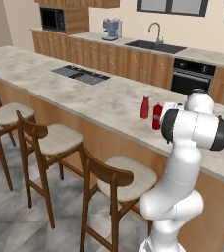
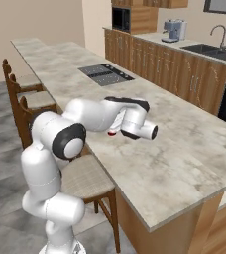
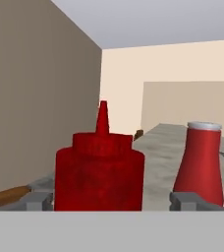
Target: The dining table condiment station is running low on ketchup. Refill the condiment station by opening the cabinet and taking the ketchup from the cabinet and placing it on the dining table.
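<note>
- Hand view puts the ketchup [image 3: 99,172] right in front of you, upright, its pointed nozzle up, sitting between the two grey fingertips [image 3: 38,201], one on each side of its body.
- You can tell from that view that the pads merely flank the bottle, so treat the gripper [image 3: 114,202] as not holding it.
- To the right of it in the hand view stands a second red bottle [image 3: 201,165], tapered, with a pale flat cap; the two are apart.
- Left base view shows you the same pair on the dining table [image 1: 45,74]: the ketchup [image 1: 156,117] is just beside the arm's white wrist, the capped bottle [image 1: 145,107] near it on the far side.
- Right base view gives you the arm reaching low over the stone top [image 2: 174,158], with just a sliver of red [image 2: 113,133] showing under the hand.
- You also see wooden stools [image 1: 55,140] along the near side of the table and a cooktop [image 1: 80,74] set into its top.
- Behind, along the wall, sit the sink [image 1: 155,46] and a coffee machine [image 1: 112,29].
</note>
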Tool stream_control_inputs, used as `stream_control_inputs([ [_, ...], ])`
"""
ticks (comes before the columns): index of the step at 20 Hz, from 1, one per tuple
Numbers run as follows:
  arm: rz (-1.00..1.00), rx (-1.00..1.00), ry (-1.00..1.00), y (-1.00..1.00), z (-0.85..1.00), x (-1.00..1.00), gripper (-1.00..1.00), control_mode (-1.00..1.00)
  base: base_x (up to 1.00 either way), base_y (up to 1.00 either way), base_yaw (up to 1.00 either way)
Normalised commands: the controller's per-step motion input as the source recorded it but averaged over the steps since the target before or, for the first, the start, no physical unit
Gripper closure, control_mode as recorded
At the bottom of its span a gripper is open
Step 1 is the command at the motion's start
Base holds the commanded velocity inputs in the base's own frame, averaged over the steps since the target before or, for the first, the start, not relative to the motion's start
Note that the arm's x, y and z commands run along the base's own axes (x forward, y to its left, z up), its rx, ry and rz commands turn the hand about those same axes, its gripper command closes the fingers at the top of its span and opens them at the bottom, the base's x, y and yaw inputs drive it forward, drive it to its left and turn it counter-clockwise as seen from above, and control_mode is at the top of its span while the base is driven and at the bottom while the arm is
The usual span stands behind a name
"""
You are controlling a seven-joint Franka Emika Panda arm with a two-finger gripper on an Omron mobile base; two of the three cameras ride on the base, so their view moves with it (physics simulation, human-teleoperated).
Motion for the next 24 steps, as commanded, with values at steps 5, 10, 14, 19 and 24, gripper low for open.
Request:
stream_control_inputs([
  [5, 0.00, 0.00, 0.00, 0.00, 0.12, -0.22, -1.00, -1.00, 0.00, 0.00, 0.00],
  [10, -0.02, 0.00, 0.00, 0.00, 0.36, -0.32, -1.00, -1.00, 0.00, 0.00, 0.00],
  [14, -0.04, -0.04, 0.00, 0.00, 0.60, -0.35, -1.00, -1.00, 0.00, 0.00, 0.00],
  [19, -0.09, -0.11, 0.00, 0.11, 0.77, -0.47, -1.00, -1.00, 0.00, 0.00, 0.00],
  [24, -0.11, -0.13, 0.00, 0.32, 0.81, -0.65, -1.00, -1.00, 0.00, 0.00, 0.00],
])
